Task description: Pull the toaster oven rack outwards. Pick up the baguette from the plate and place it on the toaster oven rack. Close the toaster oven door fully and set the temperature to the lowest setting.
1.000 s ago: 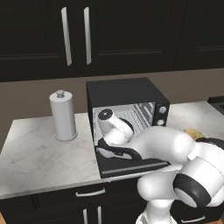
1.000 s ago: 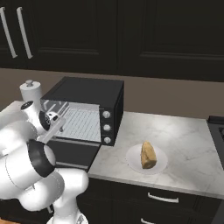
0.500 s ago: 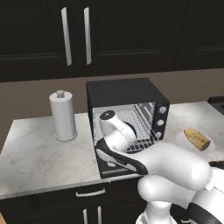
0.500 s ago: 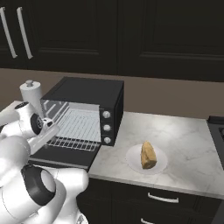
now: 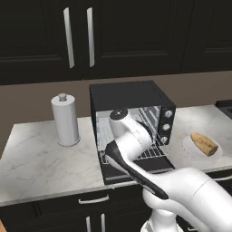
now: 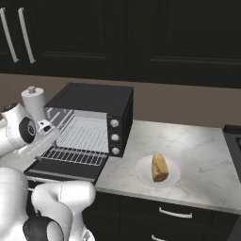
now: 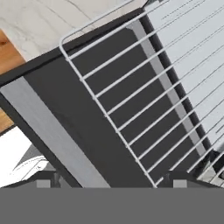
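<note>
The black toaster oven (image 5: 131, 97) (image 6: 96, 106) stands on the counter with its door (image 6: 59, 173) (image 7: 76, 111) folded down flat. The silver wire rack (image 6: 80, 141) (image 7: 144, 92) is drawn out over the door. In the hand view my gripper (image 7: 111, 181) hovers just above the rack's front edge. Its fingertips (image 7: 45, 178) stand far apart and it is open, holding nothing. The door's silver bar handle (image 7: 48, 131) lies beside it. To the right of the oven, the tan baguette (image 5: 204, 143) (image 6: 159, 166) rests on the white plate (image 5: 188, 148) (image 6: 141, 172).
A white cylindrical canister (image 5: 65, 119) (image 6: 34, 99) stands left of the oven. Three silver knobs (image 6: 114, 137) line the oven's front right. Dark cabinets hang above the counter, and drawers sit below its front edge. A stove edge (image 6: 234, 136) shows at the far right.
The rack has come outward over the open door, drawn by the hand. The gripper's fingers have since spread apart and let go of the rack's front edge.
</note>
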You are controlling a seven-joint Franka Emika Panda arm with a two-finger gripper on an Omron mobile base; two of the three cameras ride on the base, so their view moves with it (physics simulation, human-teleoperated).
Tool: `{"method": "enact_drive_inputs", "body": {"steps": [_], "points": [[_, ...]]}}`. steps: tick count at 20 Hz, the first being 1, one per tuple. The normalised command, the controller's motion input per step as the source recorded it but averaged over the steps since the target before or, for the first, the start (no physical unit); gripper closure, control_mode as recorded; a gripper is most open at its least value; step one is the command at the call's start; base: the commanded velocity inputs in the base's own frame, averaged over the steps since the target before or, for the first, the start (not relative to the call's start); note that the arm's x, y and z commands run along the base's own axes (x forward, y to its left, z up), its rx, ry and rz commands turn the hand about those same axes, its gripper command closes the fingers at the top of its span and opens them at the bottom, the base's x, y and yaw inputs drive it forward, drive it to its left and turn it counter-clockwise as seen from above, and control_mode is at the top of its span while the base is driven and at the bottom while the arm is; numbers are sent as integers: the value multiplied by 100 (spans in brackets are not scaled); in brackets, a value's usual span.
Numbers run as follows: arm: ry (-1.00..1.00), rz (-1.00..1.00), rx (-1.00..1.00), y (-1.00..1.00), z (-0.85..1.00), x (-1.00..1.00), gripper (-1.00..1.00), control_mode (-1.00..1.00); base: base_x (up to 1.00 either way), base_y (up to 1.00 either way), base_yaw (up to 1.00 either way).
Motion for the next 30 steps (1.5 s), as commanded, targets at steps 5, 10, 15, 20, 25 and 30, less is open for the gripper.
{"method": "enact_drive_inputs", "body": {"steps": [5, 10, 15, 20, 25, 30], "points": [[-4, -26, 3, -59, 84, -20, -100, -100, 0, 0, 0], [0, -29, 9, -95, 45, -6, -100, -100, 0, 0, 0], [0, -17, 8, -100, 21, 0, -100, -100, 0, 0, 0], [0, -12, 8, -100, 1, 6, -100, -100, 0, 0, 0], [0, -2, 11, -100, 0, 47, -100, -100, 0, 0, 0], [0, 0, 7, -93, 0, 52, -100, -100, 0, 0, 0]]}}
